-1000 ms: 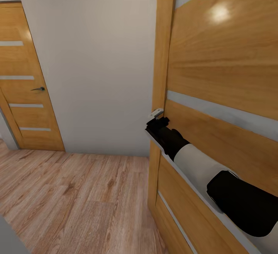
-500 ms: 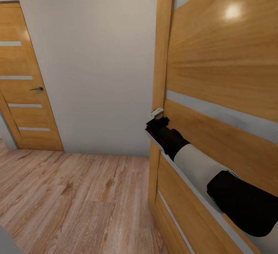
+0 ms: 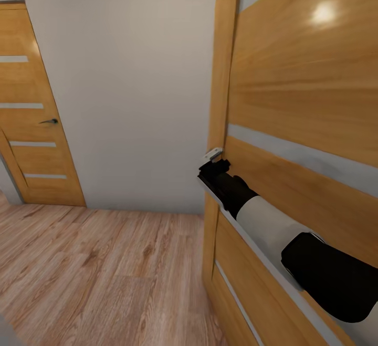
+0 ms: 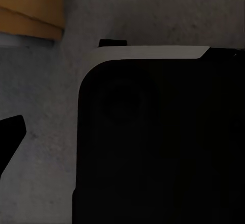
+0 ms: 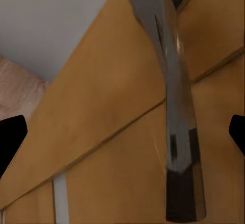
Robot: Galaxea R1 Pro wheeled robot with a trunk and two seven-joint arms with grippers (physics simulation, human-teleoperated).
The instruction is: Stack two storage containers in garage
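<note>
R gripper (image 3: 214, 163) is reaching to edge of big wooden door (image 3: 294, 99), frame right, fingers spread wide; L gripper state: can't tell.

door (image 3: 299, 88): glossy wood | handle (image 5: 176, 106): brushed metal | floor (image 3: 94, 267): matt planks

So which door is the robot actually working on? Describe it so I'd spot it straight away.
Find the pale grey wall above the wood plank floor. The near door fills the head view's right side, its edge close to the camera, with the right gripper at that edge. The far door, smaller and closed, has a dark handle.
</note>
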